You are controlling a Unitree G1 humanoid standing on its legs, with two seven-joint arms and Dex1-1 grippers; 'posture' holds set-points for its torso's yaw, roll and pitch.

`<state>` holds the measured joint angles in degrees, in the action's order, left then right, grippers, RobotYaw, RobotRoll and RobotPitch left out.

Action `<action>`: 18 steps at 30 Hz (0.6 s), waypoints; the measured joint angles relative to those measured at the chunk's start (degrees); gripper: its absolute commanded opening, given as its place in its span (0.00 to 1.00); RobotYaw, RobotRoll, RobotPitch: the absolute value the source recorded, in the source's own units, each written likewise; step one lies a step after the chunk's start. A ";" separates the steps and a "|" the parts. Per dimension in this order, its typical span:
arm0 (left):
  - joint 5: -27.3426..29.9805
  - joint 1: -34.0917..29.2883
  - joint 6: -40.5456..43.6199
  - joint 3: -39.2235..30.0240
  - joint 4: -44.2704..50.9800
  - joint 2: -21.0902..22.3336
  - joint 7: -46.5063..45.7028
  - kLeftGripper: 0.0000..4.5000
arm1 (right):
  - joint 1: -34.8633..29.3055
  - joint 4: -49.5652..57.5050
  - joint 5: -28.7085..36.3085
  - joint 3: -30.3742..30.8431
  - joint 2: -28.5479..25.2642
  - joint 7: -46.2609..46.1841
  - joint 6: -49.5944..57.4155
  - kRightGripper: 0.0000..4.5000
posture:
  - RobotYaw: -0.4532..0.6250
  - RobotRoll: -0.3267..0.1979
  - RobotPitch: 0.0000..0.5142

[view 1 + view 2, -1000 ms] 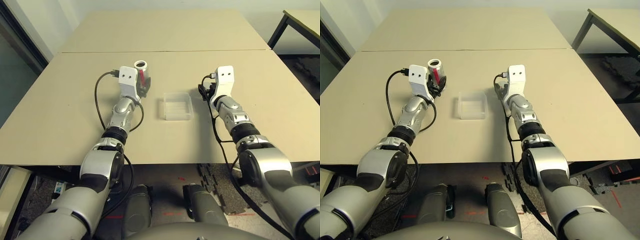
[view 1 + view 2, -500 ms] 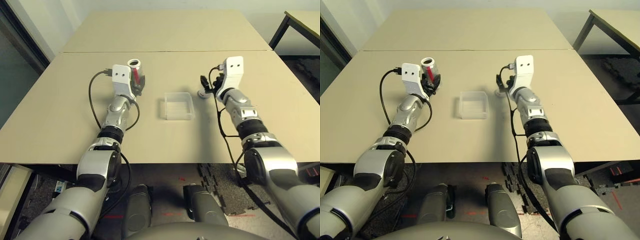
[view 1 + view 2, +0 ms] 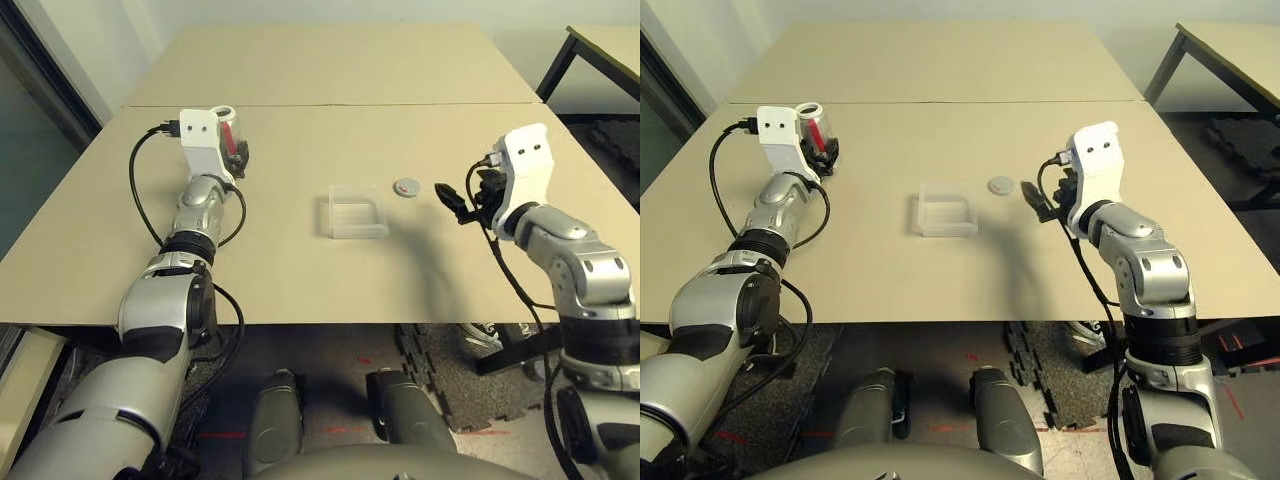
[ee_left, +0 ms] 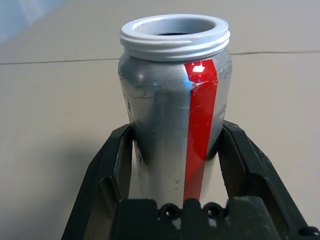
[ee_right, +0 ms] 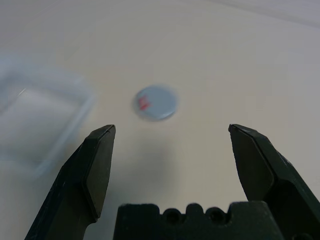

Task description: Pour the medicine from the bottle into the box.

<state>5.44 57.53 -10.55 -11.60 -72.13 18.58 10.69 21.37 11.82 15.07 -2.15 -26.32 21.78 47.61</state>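
Starting at the left, see bare desk point(image 3: 80, 260) between the left edge and the left claw point(image 4: 178, 126), with room enough there for the elbow and wrist to swing. Grasping the bottle point(image 4: 160, 105) by its sides in that claw, long axis close to vertical, open mouth upward, red stripe along the wall; held clear of the desk. Impossible to make out any medicine through the dark mouth. From the bottle, look right and nearer for the box point(image 3: 358, 231), well apart across open desk, flat and open at the top. Judging by that line, best to carry rightward and nearer with the left arm, already holding the bottle, then tip the mouth to the right over the box's left wall; likely to spill outside if tilted too early. Just beyond the box to the right, note the loose cap point(image 3: 406, 187), flat on the desk, out of the way of that path. Farther right, find the right claw point(image 5: 172, 126) released and empty, apart from the cap, leaving the space above the box free for pouring
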 measured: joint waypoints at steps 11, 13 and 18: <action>-29.87 23.11 -18.15 31.41 -0.19 5.88 17.54 0.61 | 1.70 0.33 -0.12 8.48 -6.50 11.37 -0.13 1.00 | 0.22 0.62 0.12; -36.93 25.10 -24.24 38.62 -0.19 5.92 19.02 0.61 | 2.33 0.33 -0.52 9.34 -7.58 13.20 -0.21 1.00 | 0.21 0.62 0.12; -51.07 27.49 -34.80 52.30 -0.33 5.66 16.08 0.61 | 3.28 0.19 -0.75 12.14 -8.99 16.60 0.14 1.00 | 0.19 0.62 0.13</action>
<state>-45.62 85.02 -45.35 40.70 -72.46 24.24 26.76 24.65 12.02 14.33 9.98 -35.31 38.38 47.75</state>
